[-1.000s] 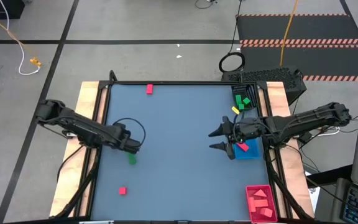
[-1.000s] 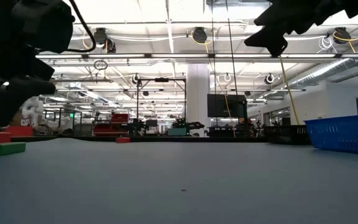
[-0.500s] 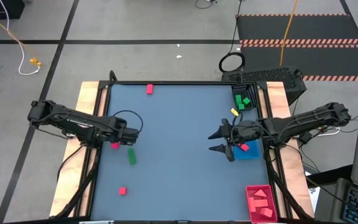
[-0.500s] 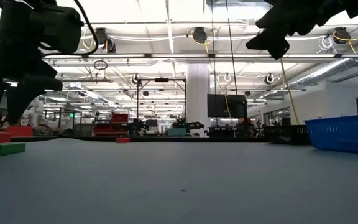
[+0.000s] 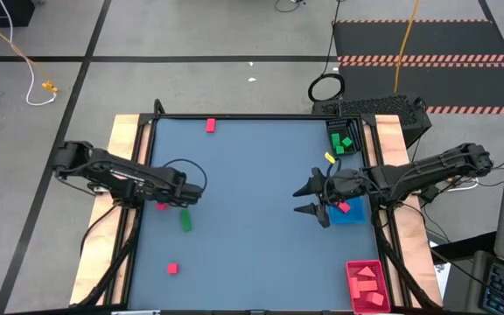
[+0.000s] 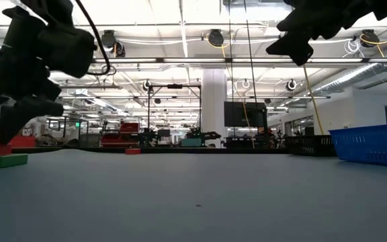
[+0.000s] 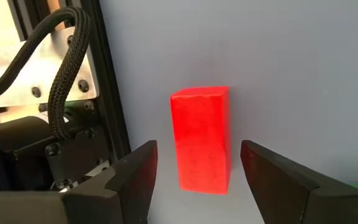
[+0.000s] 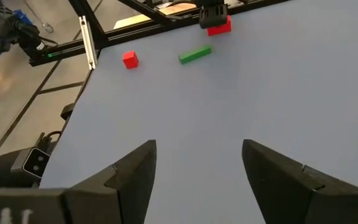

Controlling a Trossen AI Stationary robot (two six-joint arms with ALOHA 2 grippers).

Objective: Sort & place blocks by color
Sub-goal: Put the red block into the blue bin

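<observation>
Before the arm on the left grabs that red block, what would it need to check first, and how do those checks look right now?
1. Left gripper open: ok, jaws spread wide.
2. Red block lined up between the jaws: ok, centred in the left wrist view.
3. Low enough to close on it: not yet; the jaws are still above the block.
4. Green bar clear of the grasp: ok, it lies apart from the red block on the table.
5. Right gripper out of the way: ok, open and across the table beside the blue tray.
6. Red tray reachable: cannot tell, it sits at the far corner.
</observation>
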